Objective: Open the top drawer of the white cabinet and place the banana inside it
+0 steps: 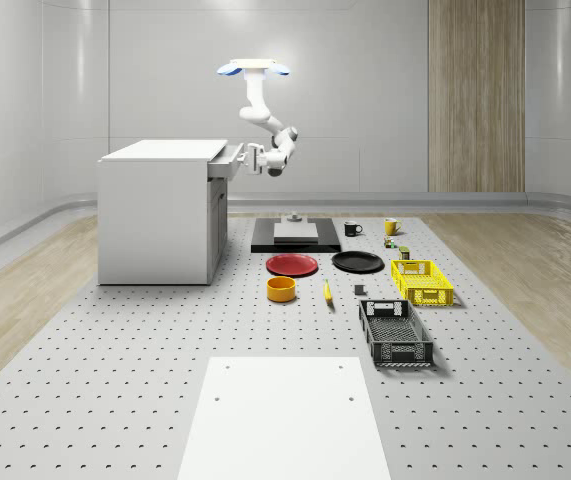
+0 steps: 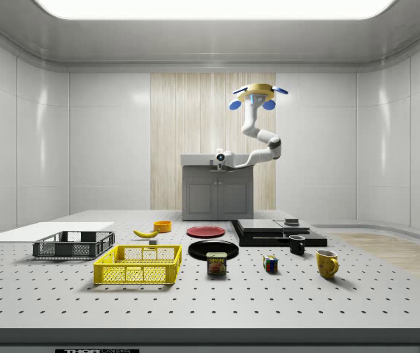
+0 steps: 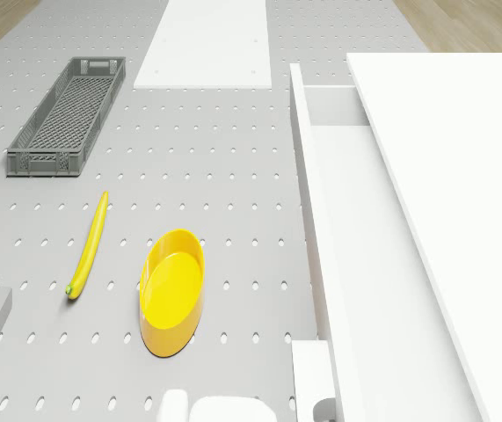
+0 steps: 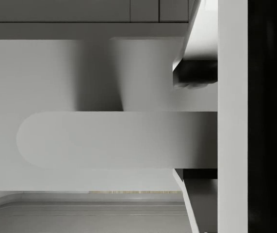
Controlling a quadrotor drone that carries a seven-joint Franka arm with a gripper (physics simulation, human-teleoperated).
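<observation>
The white cabinet (image 1: 160, 215) stands at the whole-scene view's left, and its top drawer (image 1: 227, 163) is pulled partly out. In the drone view the drawer (image 3: 356, 264) shows a bare white inside. My gripper (image 1: 252, 158) is at the drawer's front, shut on the drawer handle (image 4: 119, 140), with a finger (image 4: 194, 75) on either side of the bar. The drone (image 1: 255, 68) hovers high above the floor, just in front of the cabinet. The banana (image 1: 327, 292) lies flat on the perforated floor, apart from the cabinet, beside an orange bowl (image 1: 281, 289). The banana (image 3: 88, 246) is also in the drone view.
A red plate (image 1: 292, 264) and a black plate (image 1: 357, 261) lie beyond the banana. A yellow crate (image 1: 422, 281) and a dark crate (image 1: 395, 332) sit to the whole-scene view's right. A black platform (image 1: 295, 236) stands behind the plates, and a white slab (image 1: 280, 415) lies in front.
</observation>
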